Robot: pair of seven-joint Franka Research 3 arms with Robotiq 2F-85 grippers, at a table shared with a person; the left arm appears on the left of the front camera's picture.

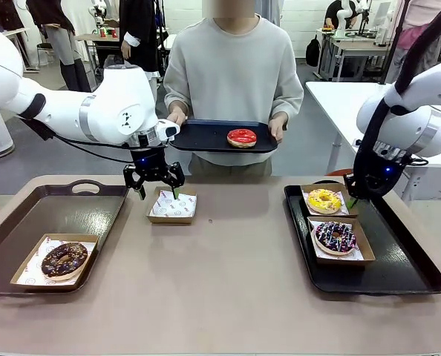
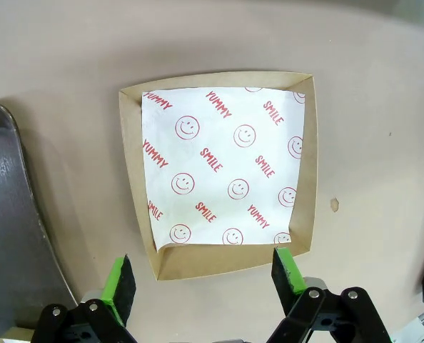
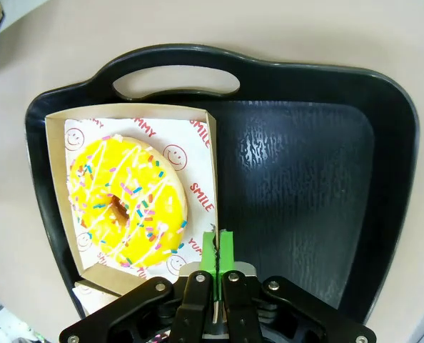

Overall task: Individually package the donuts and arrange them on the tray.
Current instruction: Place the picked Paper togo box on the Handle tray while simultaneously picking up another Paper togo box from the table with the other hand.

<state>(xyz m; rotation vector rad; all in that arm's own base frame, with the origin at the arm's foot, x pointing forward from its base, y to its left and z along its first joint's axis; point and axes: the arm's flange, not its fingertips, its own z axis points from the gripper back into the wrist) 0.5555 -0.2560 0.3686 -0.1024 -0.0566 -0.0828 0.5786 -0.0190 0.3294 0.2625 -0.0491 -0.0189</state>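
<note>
My left gripper [image 1: 158,193] [image 2: 205,275] hangs open just above an empty cardboard box [image 1: 172,205] [image 2: 223,171] lined with printed paper, at the table's middle left. A yellow donut [image 1: 324,200] [image 3: 126,204] and a purple sprinkled donut [image 1: 335,236] sit boxed on the right black tray [image 1: 399,259] [image 3: 305,171]. My right gripper [image 1: 351,200] [image 3: 218,246] is shut on the side wall of the yellow donut's box. A chocolate donut [image 1: 64,259] lies boxed on the left brown tray [image 1: 57,211]. The person holds a small black tray [image 1: 206,137] carrying the red donut [image 1: 241,138].
The left tray's edge [image 2: 5,214] lies close beside the empty box. The right tray's right half [image 3: 305,214] is bare, with a handle cut-out [image 3: 176,82] at the tray's far end. Bare tabletop [image 1: 228,289] spreads between the two trays.
</note>
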